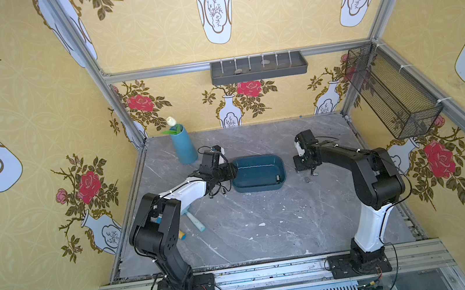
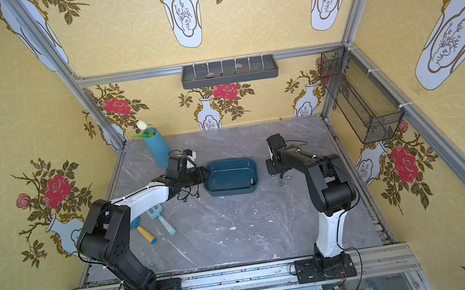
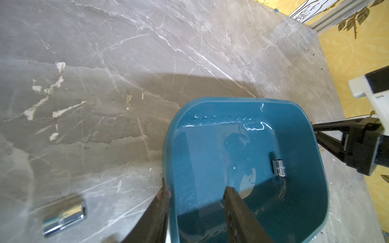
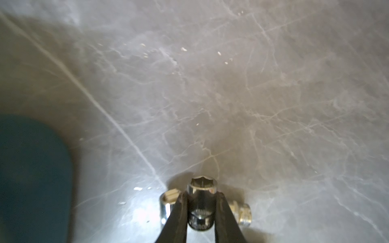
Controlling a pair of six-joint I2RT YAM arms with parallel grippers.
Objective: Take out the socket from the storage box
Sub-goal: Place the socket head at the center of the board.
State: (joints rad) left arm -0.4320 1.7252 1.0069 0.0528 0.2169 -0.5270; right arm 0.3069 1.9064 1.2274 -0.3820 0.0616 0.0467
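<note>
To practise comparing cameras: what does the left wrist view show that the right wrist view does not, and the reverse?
Left wrist only: the inside of the box, one socket lying in it. Right wrist only: the held socket in the shut right gripper, two more sockets on the table beneath. Both: the box and the table.
</note>
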